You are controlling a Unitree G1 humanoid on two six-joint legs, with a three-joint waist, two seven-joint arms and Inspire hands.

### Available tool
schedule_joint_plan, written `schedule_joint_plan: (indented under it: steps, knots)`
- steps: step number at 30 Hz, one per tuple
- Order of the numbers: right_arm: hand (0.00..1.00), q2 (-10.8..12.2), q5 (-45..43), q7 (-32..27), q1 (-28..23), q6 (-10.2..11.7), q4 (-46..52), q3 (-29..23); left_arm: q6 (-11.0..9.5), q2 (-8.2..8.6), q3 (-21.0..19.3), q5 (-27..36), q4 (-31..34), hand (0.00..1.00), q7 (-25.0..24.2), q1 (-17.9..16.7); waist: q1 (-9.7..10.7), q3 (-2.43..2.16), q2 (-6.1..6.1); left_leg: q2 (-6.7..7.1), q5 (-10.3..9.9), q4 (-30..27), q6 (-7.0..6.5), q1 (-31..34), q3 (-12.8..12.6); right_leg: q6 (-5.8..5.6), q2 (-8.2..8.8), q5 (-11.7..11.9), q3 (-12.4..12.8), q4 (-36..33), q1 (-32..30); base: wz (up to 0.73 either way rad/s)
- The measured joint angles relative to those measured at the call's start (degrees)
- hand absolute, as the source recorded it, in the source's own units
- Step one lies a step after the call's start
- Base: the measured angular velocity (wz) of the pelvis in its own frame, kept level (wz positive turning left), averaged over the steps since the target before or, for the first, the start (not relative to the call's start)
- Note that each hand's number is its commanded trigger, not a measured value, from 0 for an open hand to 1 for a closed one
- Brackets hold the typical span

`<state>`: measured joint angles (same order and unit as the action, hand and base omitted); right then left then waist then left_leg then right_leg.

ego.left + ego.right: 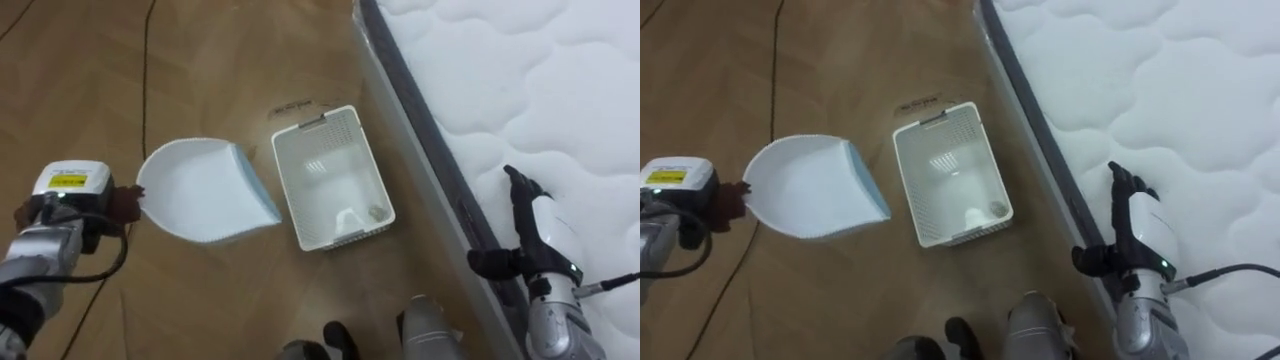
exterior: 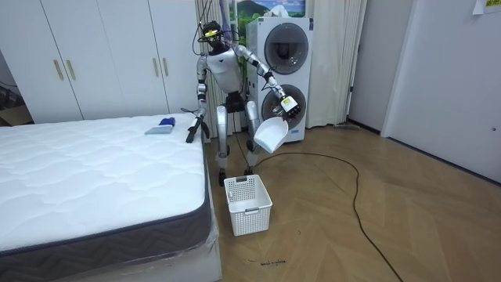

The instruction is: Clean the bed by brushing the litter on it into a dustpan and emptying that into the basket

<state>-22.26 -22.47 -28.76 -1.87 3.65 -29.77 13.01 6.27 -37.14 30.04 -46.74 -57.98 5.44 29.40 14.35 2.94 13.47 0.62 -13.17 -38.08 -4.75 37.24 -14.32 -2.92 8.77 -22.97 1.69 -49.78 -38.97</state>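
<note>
Your robot is standing beside the bed (image 1: 540,90). Its left hand (image 1: 118,205) is gripping the handle of a white dustpan (image 1: 205,190), holding it over the floor (image 1: 220,70) just beside a white basket (image 1: 283,175). Its right hand (image 1: 535,235) is hanging at the bed's edge, fingers straight, holding nothing.
</note>
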Motion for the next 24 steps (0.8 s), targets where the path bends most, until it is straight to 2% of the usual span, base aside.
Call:
schedule_joint_plan:
  steps: [6,15,21,24]
  knots:
    - [0.00,-0.35,-0.62,0.98,-0.49,0.06,1.51,-0.02,0.26,-0.55,-0.02,0.47,-0.97,1.00,-2.89,1.81,0.12,-0.02,0.78,-0.86,-0.03,0.73,0.12,-1.05,-2.24,0.26,-0.18,0.08,0.72,-0.03,0.10,-0.10]
    - [0.00,-0.45,-0.40,1.45,-1.63,0.05,3.63,0.00,1.71,-0.57,-0.02,7.91,-4.27,1.00,-10.94,2.51,0.67,-0.03,0.77,-0.76,-0.12,2.06,0.39,-2.12,-3.76,0.39,0.08,-0.16,1.37,0.17,0.22,-0.03]
    - [0.00,-1.11,-0.10,1.23,-1.61,0.19,3.10,0.80,1.68,-0.54,0.03,9.07,-3.95,1.00,-10.46,2.77,0.95,0.14,0.55,-0.81,-0.14,2.47,0.38,-3.10,-3.68,0.37,-0.21,-0.18,1.24,1.02,1.50,-0.01]
    - [0.00,-1.36,0.13,0.80,-1.58,0.79,2.08,1.38,0.75,-0.54,-0.05,9.06,-3.49,1.00,-7.89,2.85,0.84,0.55,-0.01,-0.83,-0.19,2.73,0.45,-4.08,-3.62,0.36,-0.30,-0.18,1.32,1.41,2.38,-0.03]
